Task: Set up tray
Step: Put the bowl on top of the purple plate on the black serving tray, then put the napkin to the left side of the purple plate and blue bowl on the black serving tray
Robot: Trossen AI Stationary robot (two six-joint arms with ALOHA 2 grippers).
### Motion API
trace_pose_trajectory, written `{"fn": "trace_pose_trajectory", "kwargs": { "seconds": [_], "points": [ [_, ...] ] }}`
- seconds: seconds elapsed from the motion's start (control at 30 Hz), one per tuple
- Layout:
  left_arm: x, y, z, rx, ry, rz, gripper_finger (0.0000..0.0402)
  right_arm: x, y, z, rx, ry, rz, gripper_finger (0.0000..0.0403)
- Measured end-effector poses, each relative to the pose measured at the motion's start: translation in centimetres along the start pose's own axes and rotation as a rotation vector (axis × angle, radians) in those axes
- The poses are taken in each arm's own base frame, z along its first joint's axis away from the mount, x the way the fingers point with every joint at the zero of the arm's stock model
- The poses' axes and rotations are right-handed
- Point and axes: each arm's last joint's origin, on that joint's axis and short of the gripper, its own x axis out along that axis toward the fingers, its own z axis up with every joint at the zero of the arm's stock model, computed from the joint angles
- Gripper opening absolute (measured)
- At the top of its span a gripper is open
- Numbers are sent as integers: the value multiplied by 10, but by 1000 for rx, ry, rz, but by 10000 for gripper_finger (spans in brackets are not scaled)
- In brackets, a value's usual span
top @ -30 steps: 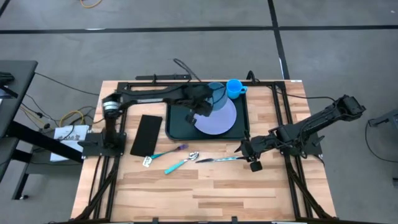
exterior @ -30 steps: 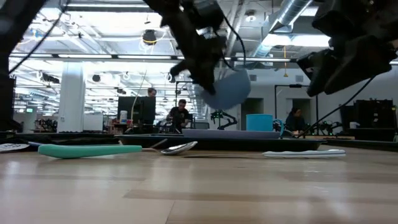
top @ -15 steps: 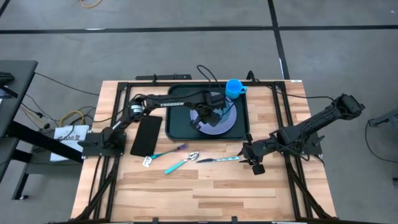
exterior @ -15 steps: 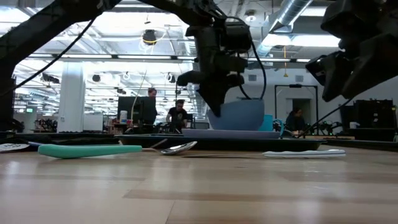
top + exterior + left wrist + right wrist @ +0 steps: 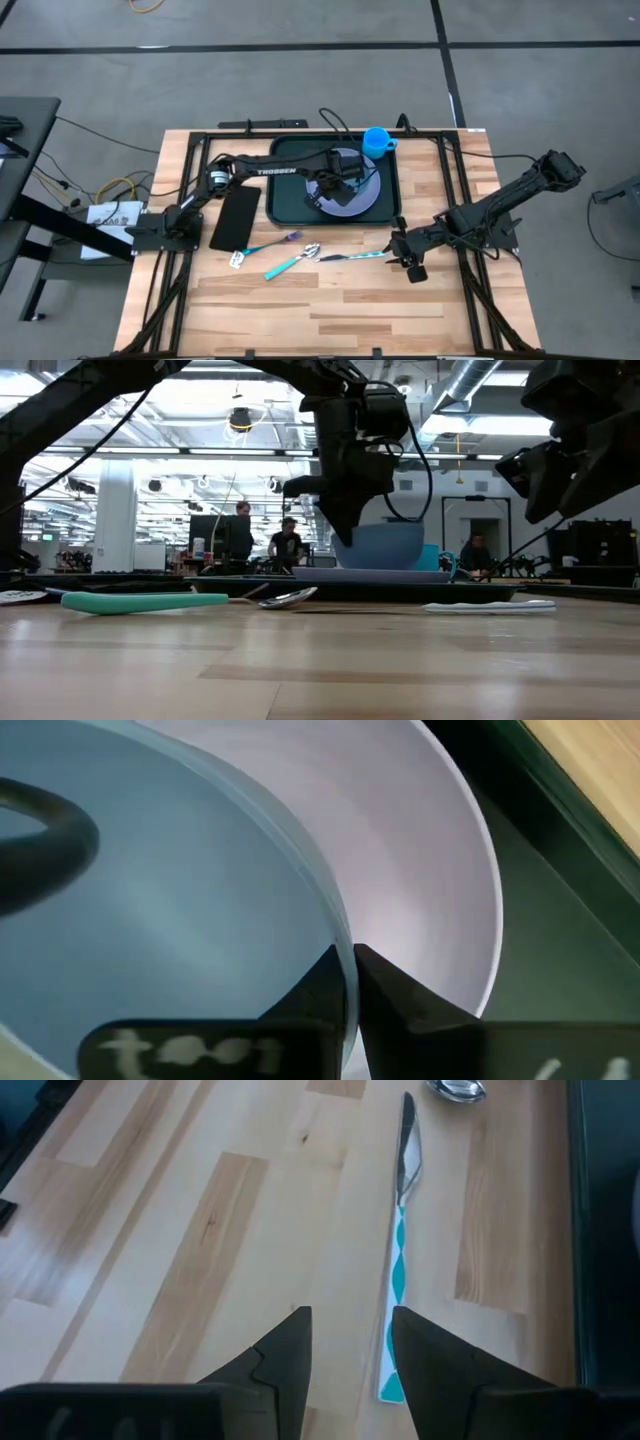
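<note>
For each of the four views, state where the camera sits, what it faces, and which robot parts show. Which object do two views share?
High: overhead, facing down; both arms, tray.
Low: table height, facing across; left gripper on bowl.
Left wrist: fingers pinch bowl rim over plate.
Right wrist: open fingers above knife.
Shared: high and right wrist show the knife.

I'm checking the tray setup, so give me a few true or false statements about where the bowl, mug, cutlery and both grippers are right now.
1. The left gripper is shut on the rim of the pale blue round plastic bowl. True.
2. The bowl is over the lavender round plate in the large dark green rectangular plastic tray. True.
3. The bright blue plastic mug lies on the wooden table beside the cutlery. False: it stands in the tray's far corner.
4. The right gripper holds the teal-patterned table knife. False: its fingers stand open above the knife, which lies on the wooden table.
</note>
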Motion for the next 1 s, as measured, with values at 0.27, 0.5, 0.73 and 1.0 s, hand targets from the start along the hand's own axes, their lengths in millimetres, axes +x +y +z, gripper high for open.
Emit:
{"fn": "trace_pose_trajectory", "kwargs": {
  "seconds": [0.27, 0.5, 0.73, 1.0],
  "points": [
    [0, -1, 1, 9, 2, -4, 24, 0, 0, 0, 0, 0, 0, 131],
    [0, 0, 0, -4, 30, 16, 64, 0, 0, 0, 0, 0, -1, 131],
    [0, -2, -3, -29, 109, 40, 115, 0, 0, 0, 0, 0, -1, 131],
    [-14, -11, -8, -79, 344, 60, 159, 0, 0, 0, 8, 0, -1, 131]
  ]
}}
